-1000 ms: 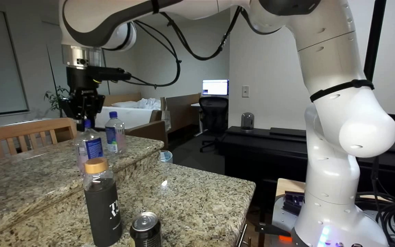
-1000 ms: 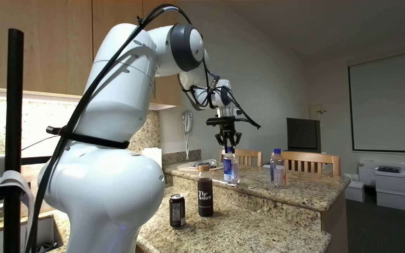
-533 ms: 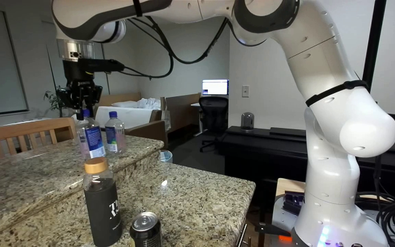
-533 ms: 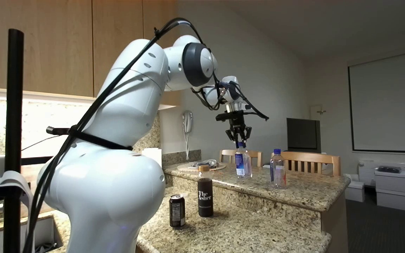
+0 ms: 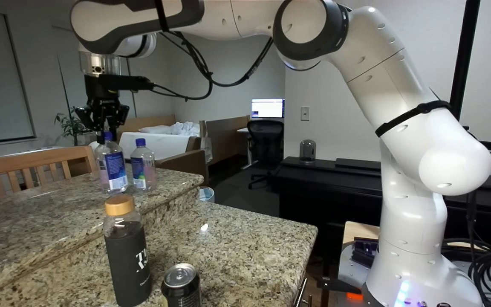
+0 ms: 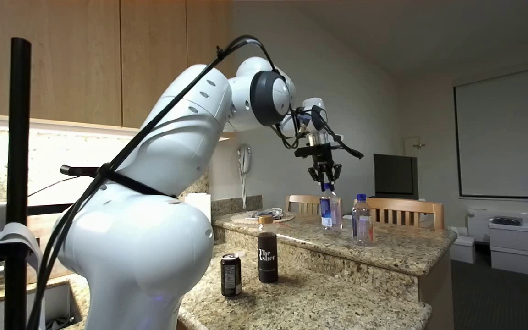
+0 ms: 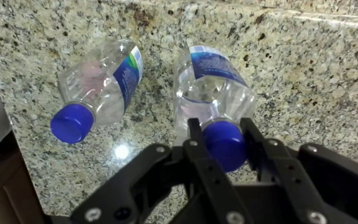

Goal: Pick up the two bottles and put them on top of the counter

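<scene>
moving nearer second bottle [image 7: 104, 85]: gripped bottle [image 7: 213, 93], clear of counter [image 7: 306, 84]

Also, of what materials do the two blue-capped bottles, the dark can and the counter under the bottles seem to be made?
One bottle and its twin: probably glossy plastic, transparent with sharp highlights, though glass is not excluded.
Dark can: likely coated metal; its top is shiny silver-grey.
Counter: apparently polished stone, perhaps granite, speckled and showing a bright glare spot.
</scene>
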Available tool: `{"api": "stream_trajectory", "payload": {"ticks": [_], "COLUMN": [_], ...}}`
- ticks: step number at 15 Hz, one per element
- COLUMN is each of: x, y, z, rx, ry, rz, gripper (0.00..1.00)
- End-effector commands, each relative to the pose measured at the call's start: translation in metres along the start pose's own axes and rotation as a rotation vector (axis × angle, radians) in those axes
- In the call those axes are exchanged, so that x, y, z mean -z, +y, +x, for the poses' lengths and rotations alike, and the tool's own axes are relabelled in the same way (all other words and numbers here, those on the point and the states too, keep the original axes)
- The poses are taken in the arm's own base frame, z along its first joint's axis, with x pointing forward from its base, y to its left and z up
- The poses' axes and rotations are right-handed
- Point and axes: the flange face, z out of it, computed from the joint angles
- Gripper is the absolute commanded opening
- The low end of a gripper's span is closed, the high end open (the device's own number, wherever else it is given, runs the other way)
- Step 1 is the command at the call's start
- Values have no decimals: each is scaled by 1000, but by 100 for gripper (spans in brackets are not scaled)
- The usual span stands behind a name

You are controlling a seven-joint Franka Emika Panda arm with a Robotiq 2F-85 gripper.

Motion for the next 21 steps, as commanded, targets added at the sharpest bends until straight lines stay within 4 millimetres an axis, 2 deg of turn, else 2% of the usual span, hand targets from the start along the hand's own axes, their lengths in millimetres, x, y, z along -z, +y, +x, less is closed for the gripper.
{"api": "stream_trajectory", "payload": {"ticks": [1,5,9,17,18,19,21], "x": [-1,-18,-27,-18,-18,-18,-17], "y": [15,24,23,19,19,19,19], "z": [8,12,13,17,17,17,18], "rx": [-31,-47,-53,-50,-50,-51,-53], "ry": [-6,-26,-37,-7,-7,-8,-5], "rz": [29,52,69,64,64,62,61], "gripper": [15,15,15,15,32,60,66]}}
